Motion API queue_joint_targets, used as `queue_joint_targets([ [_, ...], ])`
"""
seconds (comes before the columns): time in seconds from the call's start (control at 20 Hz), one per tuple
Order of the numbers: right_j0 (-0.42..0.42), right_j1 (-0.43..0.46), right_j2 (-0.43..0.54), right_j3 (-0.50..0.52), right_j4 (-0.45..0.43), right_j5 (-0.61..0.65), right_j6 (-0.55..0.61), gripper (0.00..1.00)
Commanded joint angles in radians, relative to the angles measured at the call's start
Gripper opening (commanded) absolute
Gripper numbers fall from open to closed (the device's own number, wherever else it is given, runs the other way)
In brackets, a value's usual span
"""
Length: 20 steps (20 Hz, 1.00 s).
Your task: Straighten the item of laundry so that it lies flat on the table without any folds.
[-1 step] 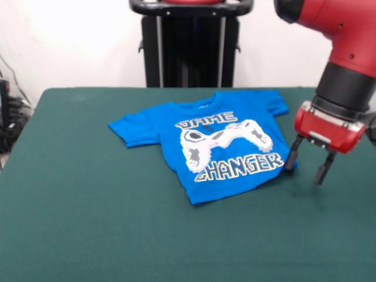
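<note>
Your blue T-shirt lies print-up a little above and right of frame centre on the green desk, turned slightly so its hem runs from lower centre up toward the right. Most of it looks flat; the left sleeve points to the left of the frame, the right sleeve sits at upper right of the shirt, and the collar faces the top edge. The hem's right corner lies right by the tool's nearer finger.

Your tool hangs at the right of the frame, fingers spread apart and pinching nothing. One dark finger is at or just over the shirt's lower right edge; you cannot tell whether it touches the cloth. The other finger stands off the shirt over bare felt.

Open room: you have wide bare felt along the whole lower half of the frame and across the left side. Less room above the shirt, where the desk's far edge runs close behind the collar. The right strip past the tool is narrow.

Around: a black stand rises behind the far edge at top centre, and dark cables hang at the left edge, both off the felt.
</note>
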Motion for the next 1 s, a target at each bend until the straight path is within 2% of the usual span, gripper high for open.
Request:
queue_joint_targets([
  [0.05,0.022,0.024,0.032,0.040,-0.053,0.043,0.103,1.00],
  [0.45,-0.004,-0.007,0.111,0.093,-0.081,0.007,0.100,1.00],
  [1.0,-0.039,-0.067,0.222,0.225,-0.092,-0.078,0.106,1.00],
])
